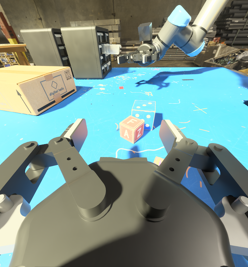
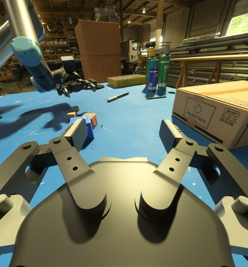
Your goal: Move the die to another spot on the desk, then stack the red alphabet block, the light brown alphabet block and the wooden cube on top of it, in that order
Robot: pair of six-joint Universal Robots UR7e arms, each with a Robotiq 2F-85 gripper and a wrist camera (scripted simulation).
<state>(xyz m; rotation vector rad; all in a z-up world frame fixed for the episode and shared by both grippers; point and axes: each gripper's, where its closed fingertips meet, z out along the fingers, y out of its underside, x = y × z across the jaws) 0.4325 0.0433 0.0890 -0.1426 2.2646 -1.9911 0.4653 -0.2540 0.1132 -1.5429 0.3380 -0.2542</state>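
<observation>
Die [image 1: 143, 114], pale blue with white pips, sits on the blue desk [image 1: 207, 130] ahead of the left gripper [image 1: 123, 130], and the red alphabet block [image 1: 131, 129] stands just in front of it, so close that I cannot tell whether the two touch. Both lie on the desk surface; nothing is stacked. The left gripper hangs above the desk with its fingers spread wide and nothing between them, the red block showing in the gap but farther off. A corner of a pale block [image 1: 158, 161] peeks out behind the gripper's right finger. In the right wrist view the die [image 2: 90, 130] is partly hidden behind one pad of the right gripper [image 2: 123, 130], whose fingers are likewise wide apart and empty. Beside the die stands the red alphabet block [image 2: 93, 119]; a little beyond are the light brown alphabet block [image 2: 71, 115] and, farther still, the small wooden cube [image 2: 75, 108], each apart from the others. A cardboard box [image 1: 31, 88] lies at the left of the desk in the left wrist view, with two grey drawer cabinets [image 1: 84, 52] behind it. The right wrist view also shows three spray cans [image 2: 158, 72], a yellow case [image 2: 126, 80], and two pens [image 2: 117, 96] lying near the far edge.
</observation>
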